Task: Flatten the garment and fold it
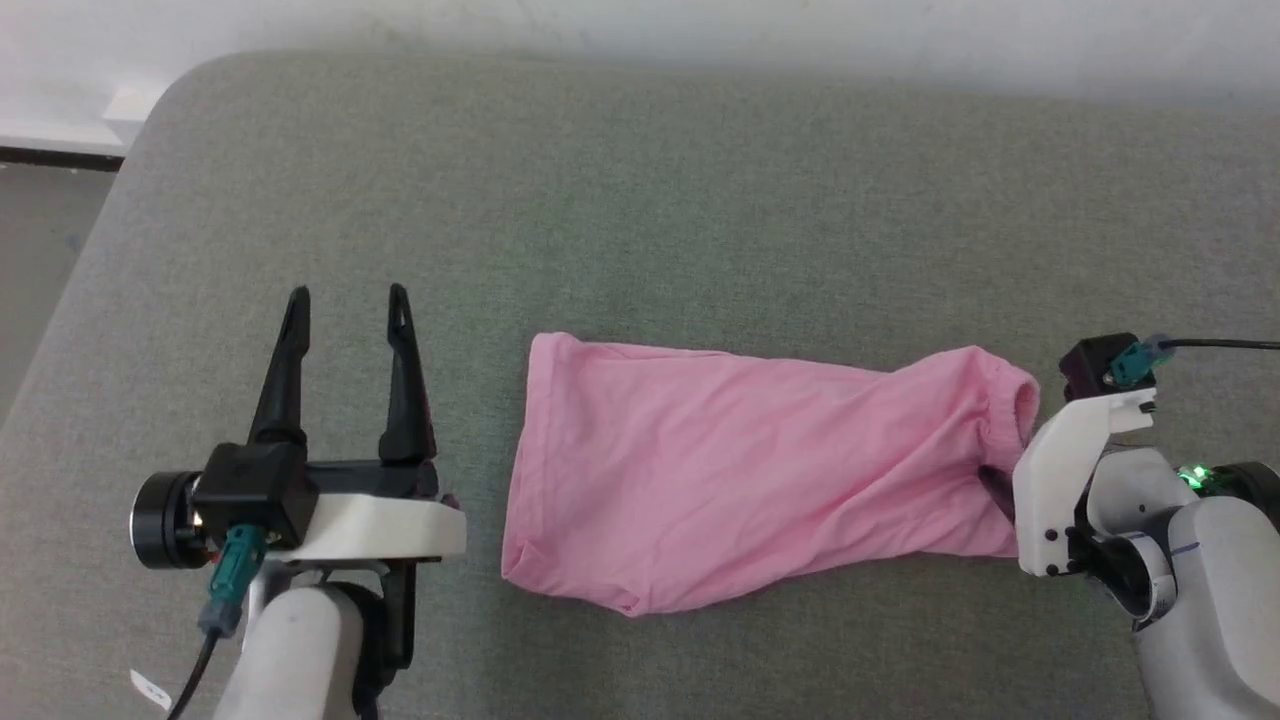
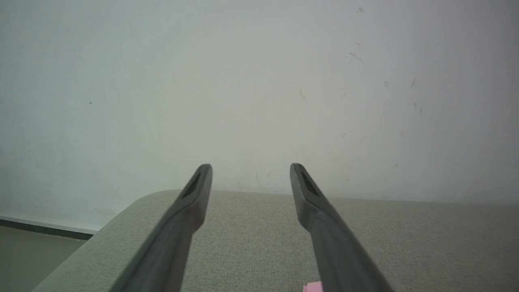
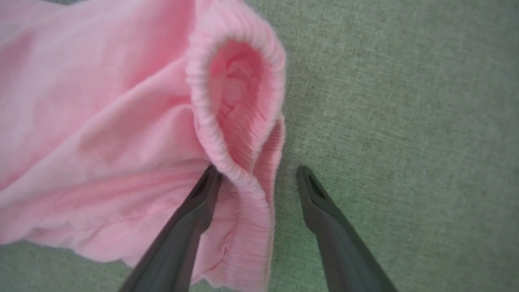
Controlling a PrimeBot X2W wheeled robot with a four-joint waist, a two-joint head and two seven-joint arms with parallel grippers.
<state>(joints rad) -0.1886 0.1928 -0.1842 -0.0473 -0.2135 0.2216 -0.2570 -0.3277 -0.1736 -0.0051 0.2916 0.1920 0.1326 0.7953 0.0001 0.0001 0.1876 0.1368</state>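
From the head, the pink garment (image 1: 740,470) lies flat and a bit wrinkly in the middle of the grey cushion (image 1: 640,200). The left gripper (image 1: 348,295) sits just beside its left end. Its fingers are wide apart and hold nothing. The right gripper (image 1: 1003,492) is at the garment's right end, mostly hidden under its white mount.

From the left wrist, the two dark fingers (image 2: 194,194) are spread wide over the cushion with nothing between them. A white wall (image 2: 259,81) is behind.

From the right wrist, the fingers are wide apart too. One finger (image 3: 202,198) touches the garment under the puffy hem band (image 3: 202,109). The other is over bare cushion. They are not pinching the cloth.
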